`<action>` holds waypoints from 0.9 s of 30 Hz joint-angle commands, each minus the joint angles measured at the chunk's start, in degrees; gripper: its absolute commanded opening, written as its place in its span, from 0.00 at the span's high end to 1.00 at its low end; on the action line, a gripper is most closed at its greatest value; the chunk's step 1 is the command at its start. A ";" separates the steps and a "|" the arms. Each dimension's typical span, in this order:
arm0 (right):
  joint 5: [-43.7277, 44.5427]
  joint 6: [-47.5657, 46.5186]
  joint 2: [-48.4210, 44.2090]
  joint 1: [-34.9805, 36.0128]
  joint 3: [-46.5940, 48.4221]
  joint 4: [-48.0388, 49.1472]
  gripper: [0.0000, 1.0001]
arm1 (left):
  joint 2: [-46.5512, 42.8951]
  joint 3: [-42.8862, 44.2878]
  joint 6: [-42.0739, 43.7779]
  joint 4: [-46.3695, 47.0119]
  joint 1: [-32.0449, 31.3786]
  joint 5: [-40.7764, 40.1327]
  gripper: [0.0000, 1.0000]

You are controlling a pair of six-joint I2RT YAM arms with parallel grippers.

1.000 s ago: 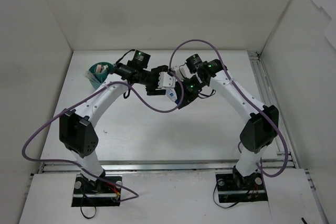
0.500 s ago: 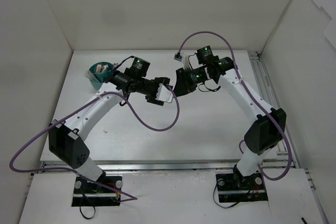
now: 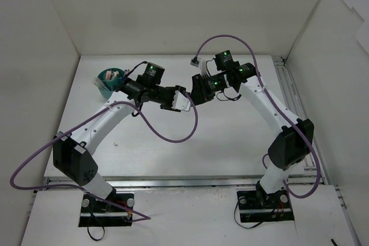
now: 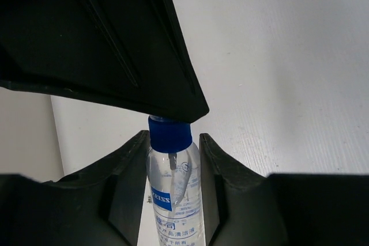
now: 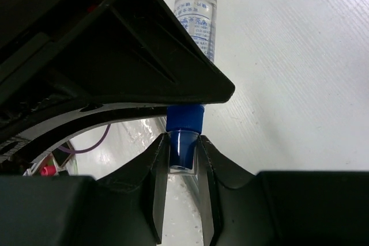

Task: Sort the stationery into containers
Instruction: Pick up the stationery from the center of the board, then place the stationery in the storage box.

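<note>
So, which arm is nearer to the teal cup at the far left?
Left. The left arm passes just right of the teal cup; the right arm is far to its right.

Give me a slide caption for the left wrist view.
Left gripper clamps a clear ZEISS bottle just below its blue collar, the right gripper's finger covering its top.

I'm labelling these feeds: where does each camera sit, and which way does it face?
Top external: above and behind the bases, looking down on the table; both arms and the cup show.
Left wrist: on the left arm, looking along the left gripper at the bottle it holds; its own fingers show.
Right wrist: likewise along the right gripper, pinching the bottle's cap; own fingers show.
Both wrist views share the bottle.
</note>
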 commanded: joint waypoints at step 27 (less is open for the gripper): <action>22.73 4.02 -14.70 -7.27 -8.01 15.22 0.02 | 10.45 -0.81 -71.19 71.91 46.70 -0.94 1.00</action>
